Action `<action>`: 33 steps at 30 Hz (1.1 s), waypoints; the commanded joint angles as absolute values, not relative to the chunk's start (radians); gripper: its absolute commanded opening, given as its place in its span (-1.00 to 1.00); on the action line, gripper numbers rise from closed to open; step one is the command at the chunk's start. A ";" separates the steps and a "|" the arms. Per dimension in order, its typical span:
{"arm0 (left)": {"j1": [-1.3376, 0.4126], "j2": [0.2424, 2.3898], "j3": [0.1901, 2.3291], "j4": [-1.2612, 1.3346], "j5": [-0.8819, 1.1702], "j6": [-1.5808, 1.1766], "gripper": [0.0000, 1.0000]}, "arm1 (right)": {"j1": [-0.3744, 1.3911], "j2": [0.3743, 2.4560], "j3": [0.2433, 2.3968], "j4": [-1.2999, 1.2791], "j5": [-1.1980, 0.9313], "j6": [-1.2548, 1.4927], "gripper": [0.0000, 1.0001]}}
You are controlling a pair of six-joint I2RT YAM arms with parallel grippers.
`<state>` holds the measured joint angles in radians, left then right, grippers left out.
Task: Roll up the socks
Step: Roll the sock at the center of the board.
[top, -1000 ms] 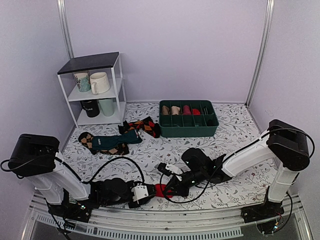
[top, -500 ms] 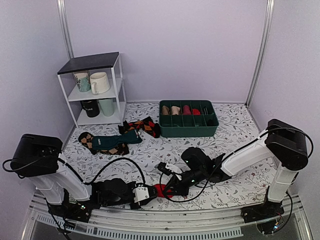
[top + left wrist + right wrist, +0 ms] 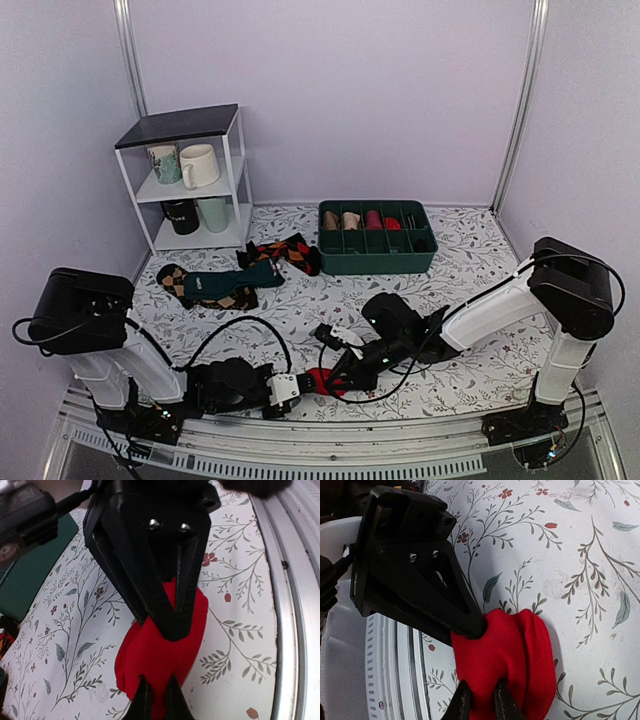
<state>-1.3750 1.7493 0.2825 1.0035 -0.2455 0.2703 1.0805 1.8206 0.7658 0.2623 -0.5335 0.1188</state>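
Observation:
The red socks [image 3: 320, 379] lie bunched into a small lump on the floral tabletop near its front edge, between the two grippers. In the left wrist view the socks [image 3: 165, 655] fill the middle, and my left gripper [image 3: 156, 692] is shut on a fold of the lump. In the right wrist view the socks [image 3: 515, 670] sit low in the middle, and my right gripper [image 3: 481, 700] is shut on the opposite side. The two grippers [image 3: 300, 384] [image 3: 338, 377] face each other and nearly touch across the lump.
A green divider box [image 3: 377, 239] holding rolled socks stands at the back centre. A dark teal sock [image 3: 232, 279] and orange-and-black argyle socks [image 3: 285, 252] lie at the back left. A white shelf [image 3: 190, 180] with mugs stands far left. The metal front rail [image 3: 330, 436] runs close in front of the lump.
The left gripper has edged slightly right along the front edge with the red lump between the two grippers. The left gripper has closed on the lump; the right gripper's grip looks unchanged.

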 commanded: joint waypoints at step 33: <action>-1.187 1.820 0.519 0.347 0.242 -0.060 -1.00 | 0.955 1.615 0.689 0.126 -0.637 -0.086 0.49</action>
<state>-1.1946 1.7580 0.5507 0.5819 0.2058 -0.0399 0.9562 1.5475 0.6685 0.1387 -0.5293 -0.0727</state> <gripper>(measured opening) 0.031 0.745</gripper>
